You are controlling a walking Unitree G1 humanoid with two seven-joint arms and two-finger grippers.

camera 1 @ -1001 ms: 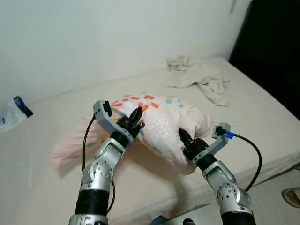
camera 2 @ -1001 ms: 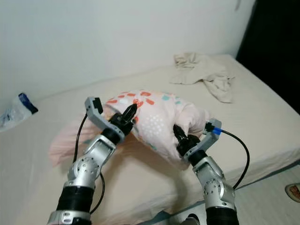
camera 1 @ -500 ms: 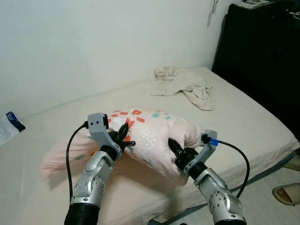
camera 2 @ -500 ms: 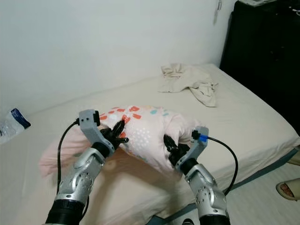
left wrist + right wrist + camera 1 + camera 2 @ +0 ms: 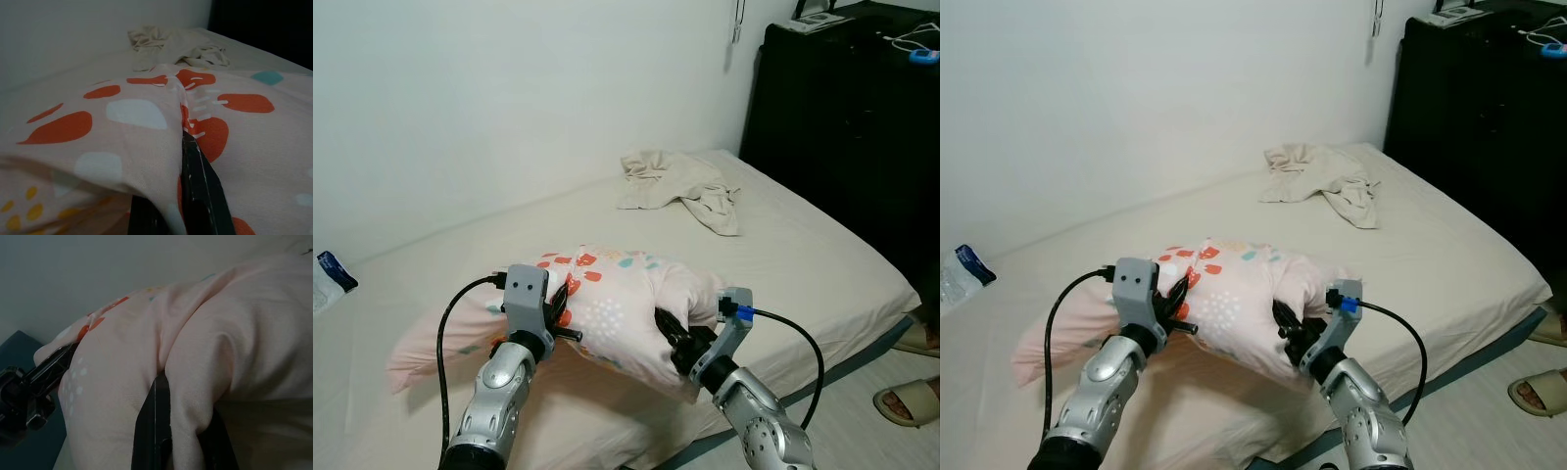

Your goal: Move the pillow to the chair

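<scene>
The left gripper (image 5: pixel 564 311) is closed on a fold of the pillow (image 5: pixel 622 304); in the left wrist view its black fingers (image 5: pixel 198 169) pinch the patterned cloth between them. The right gripper (image 5: pixel 672 336) is closed on the other end of the same pillow, and in the right wrist view a bulge of pink cloth is squeezed between its fingers (image 5: pixel 155 416). Both silver arms reach forward, so the pillow sits between the two grippers, bunched up and raised a little above the bed (image 5: pixel 803 245). A part of the pink cloth trails to the robot's left and seems to lie on the mattress, but it is hard to tell if it touches.

Further on the bed there is a crumpled beige cloth (image 5: pixel 675 181) near the wall, well apart from the pillow. A black cabinet (image 5: pixel 862 127) stands to the right of the bed, and a slipper (image 5: pixel 904 401) lies on the floor near the bed corner.

As for progress, the grasp looks done and the lift seems begun. What is left is the larger part: to carry the pillow away from the bed, to find the chair, and to put the pillow on it. No chair can be made out here, so the robot probably has to turn or walk first.
</scene>
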